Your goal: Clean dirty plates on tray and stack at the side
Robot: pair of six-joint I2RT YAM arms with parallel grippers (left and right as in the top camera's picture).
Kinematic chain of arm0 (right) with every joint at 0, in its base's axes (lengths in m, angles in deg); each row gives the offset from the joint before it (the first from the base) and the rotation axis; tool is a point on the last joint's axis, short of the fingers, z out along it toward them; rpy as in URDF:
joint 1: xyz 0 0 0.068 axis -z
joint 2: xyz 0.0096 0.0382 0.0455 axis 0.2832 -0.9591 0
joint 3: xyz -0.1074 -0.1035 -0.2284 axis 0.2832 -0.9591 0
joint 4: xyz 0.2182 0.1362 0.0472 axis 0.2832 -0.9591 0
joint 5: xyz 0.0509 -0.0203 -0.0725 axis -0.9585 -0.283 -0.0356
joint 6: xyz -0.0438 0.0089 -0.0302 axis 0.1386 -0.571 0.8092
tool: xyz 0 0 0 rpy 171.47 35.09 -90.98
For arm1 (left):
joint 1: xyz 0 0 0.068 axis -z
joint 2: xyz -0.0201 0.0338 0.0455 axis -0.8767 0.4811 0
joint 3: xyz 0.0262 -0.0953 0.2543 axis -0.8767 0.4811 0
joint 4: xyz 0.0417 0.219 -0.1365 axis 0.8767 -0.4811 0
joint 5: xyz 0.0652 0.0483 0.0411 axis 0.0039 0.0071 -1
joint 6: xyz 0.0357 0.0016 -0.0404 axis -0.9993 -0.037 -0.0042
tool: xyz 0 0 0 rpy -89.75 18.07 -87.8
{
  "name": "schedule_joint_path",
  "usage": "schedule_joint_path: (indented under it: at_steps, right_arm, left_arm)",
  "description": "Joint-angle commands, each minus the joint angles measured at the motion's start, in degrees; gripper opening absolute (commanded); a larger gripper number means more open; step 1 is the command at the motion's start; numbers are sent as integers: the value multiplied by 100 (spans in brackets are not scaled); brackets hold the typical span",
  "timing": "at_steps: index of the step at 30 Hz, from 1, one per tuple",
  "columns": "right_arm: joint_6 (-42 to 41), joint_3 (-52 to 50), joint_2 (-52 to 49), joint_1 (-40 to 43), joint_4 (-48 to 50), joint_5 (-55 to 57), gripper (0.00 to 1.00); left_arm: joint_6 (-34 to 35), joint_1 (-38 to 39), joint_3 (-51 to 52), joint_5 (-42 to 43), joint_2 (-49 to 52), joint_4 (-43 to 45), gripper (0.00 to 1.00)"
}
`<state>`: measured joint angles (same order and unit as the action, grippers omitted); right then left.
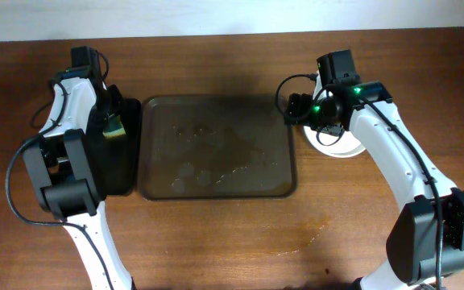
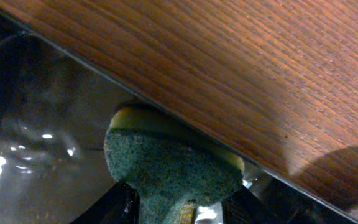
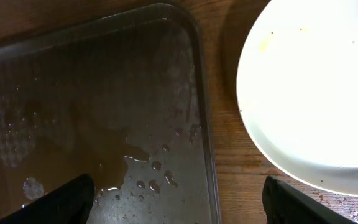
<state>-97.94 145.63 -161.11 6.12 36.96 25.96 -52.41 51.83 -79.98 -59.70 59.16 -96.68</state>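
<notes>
tray bare | a plate beside my right tool, wide open, empty | left tool squeezes sponge | I think done

We could read no text, label, brand, number or sign in any of the three views.
</notes>
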Motion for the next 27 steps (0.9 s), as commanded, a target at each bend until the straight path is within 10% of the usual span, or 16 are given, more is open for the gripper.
schedule_joint_path:
  at_steps: [1, 12, 16, 17, 27]
  right_arm:
    - [63, 85, 55, -22, -22, 74, 87]
    - [66, 131, 195, -22, -179, -13, 82]
    - [411, 844, 990, -15, -848, 133, 82]
    - [411, 1121, 1266, -15, -1147, 411, 83]
    - [404, 2020, 3882, -17, -2680, -184, 98]
  left_arm:
    - [50, -31, -138, 81, -254, -356, 42]
    - [-697, -9, -289, -44, -1954, -1858, 57]
    - [-1060, 144, -437, -48, -3001, -1784, 78]
    - [-1060, 149, -437, -68, -3270, -1812, 99]
    - [-1060, 149, -435, -66, -3707, -1856, 99]
